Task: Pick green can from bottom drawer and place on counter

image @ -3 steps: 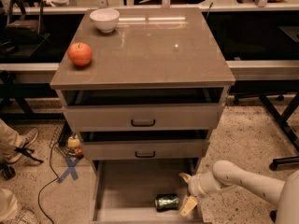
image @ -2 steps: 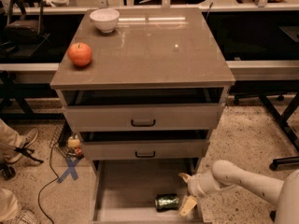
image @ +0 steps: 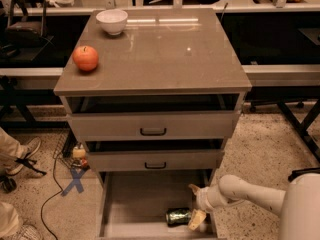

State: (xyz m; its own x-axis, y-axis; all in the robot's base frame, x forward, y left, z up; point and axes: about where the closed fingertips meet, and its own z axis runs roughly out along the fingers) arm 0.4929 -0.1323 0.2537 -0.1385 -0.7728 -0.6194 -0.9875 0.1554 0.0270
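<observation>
One small shiny green metal can (image: 178,216) lies on its side in the wide grey bottom drawer (image: 135,199), just left of the spread-open pincer (image: 196,204), which has moved down slightly since a moment ago.

This looks like a robotics lab or test workspace, not a home. A grey cabinet (image: 150,126) stands free on a speckled hard floor (image: 260,149). A blue tape cross (image: 75,180) is stuck to the floor beside it, and a loose cable (image: 47,204) trails nearby. Long pale benches (image: 250,7) with metal uprights run behind. The counter (image: 160,54) carries an apple (image: 85,58) and a white bowl (image: 111,21), well apart. A pale robot arm (image: 250,193) reaches in from the right, its hand (image: 196,204) spread open low in the bottom drawer (image: 145,194), just beside a green can (image: 179,216)
</observation>
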